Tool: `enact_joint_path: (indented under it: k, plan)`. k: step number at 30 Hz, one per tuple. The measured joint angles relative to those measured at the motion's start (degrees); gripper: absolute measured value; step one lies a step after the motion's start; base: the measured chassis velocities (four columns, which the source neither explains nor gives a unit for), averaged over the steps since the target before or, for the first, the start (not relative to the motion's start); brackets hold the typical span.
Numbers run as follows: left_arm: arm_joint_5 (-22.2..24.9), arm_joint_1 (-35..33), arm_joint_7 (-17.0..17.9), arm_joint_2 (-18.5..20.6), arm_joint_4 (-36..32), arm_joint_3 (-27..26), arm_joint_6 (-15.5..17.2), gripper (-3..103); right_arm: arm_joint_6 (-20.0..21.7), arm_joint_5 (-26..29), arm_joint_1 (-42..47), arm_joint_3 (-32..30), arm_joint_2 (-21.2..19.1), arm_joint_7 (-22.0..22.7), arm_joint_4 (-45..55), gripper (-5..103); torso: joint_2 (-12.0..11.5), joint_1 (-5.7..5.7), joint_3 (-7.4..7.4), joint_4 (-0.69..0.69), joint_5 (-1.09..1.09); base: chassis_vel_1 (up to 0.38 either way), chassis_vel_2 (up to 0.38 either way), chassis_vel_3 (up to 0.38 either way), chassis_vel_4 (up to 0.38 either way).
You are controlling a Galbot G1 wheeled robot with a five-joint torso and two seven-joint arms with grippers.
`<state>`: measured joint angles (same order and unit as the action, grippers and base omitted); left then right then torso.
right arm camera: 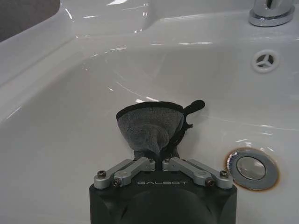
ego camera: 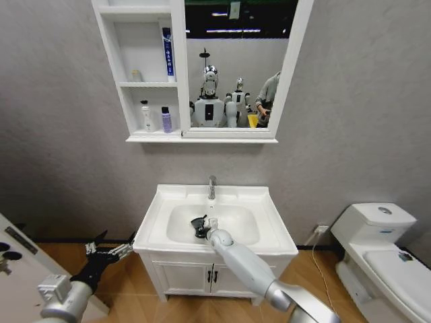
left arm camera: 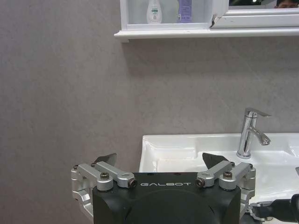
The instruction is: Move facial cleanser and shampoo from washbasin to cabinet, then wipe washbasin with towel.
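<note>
wiping step in hand. the right claw point(right arm camera: 159, 161) reaches down into the oval bowl of the washbasin point(ego camera: 156, 205), clamped on the dark grey towel point(right arm camera: 149, 126), which bunches out ahead of it against the white ceramic, near the drain point(right arm camera: 252, 168) and apart from the faucet point(ego camera: 211, 187). the left claw point(left arm camera: 163, 165) hangs wide and empty beside the washbasin's left edge, at about the height of the basin's top. 2 bottles point(ego camera: 155, 118) stand on the lower shelf of the cabinet point(ego camera: 176, 67), so the moving step looks done. the next move likely calls for dragging the towel across the bowl with steady downward pressure.
</note>
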<state>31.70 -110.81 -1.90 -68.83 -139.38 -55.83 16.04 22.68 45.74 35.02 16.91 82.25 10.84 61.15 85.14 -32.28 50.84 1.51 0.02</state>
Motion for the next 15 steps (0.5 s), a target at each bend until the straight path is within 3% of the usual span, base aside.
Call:
enact_joint_path:
  k: [2,6,8,9,12,15]
  plan:
    - [0.0,0.0,0.0,0.0,0.0,0.0,0.0,100,-1.0,1.1,-0.5,0.1,0.7,-1.8,-1.0,2,0.0,0.0,0.0,0.0,-0.01,0.0,0.0,0.0,0.0]
    - [0.0,0.0,0.0,0.0,0.0,0.0,0.0,100,-0.1,1.3,-1.2,0.0,2.1,-0.6,-2.8,2,0.0,0.01,-0.02,-0.01,-0.01,0.0,0.0,0.0,0.0]
    - [0.0,0.0,0.0,0.0,0.0,0.0,0.0,100,3.5,0.1,-1.5,-0.1,2.2,4.1,-2.7,2,0.0,0.01,-0.01,-0.03,0.0,0.0,0.0,0.0,0.0]
    - [0.0,0.0,0.0,0.0,0.0,0.0,0.0,100,3.5,0.1,-1.5,-0.1,2.2,4.1,-2.7,2,0.0,0.01,-0.01,-0.03,0.0,0.0,0.0,0.0,0.0]
    - [0.0,0.0,0.0,0.0,0.0,0.0,0.0,100,9.3,-2.3,-1.4,-0.6,-0.5,11.5,0.7,2,0.0,0.01,-0.02,-0.02,-0.02,0.0,0.0,0.0,0.0]
    - [0.0,0.0,0.0,0.0,0.0,0.0,0.0,100,9.9,-5.5,-1.4,-0.5,-3.2,13.3,2.8,2,0.0,0.01,-0.02,0.02,-0.02,0.0,0.0,0.0,0.0]
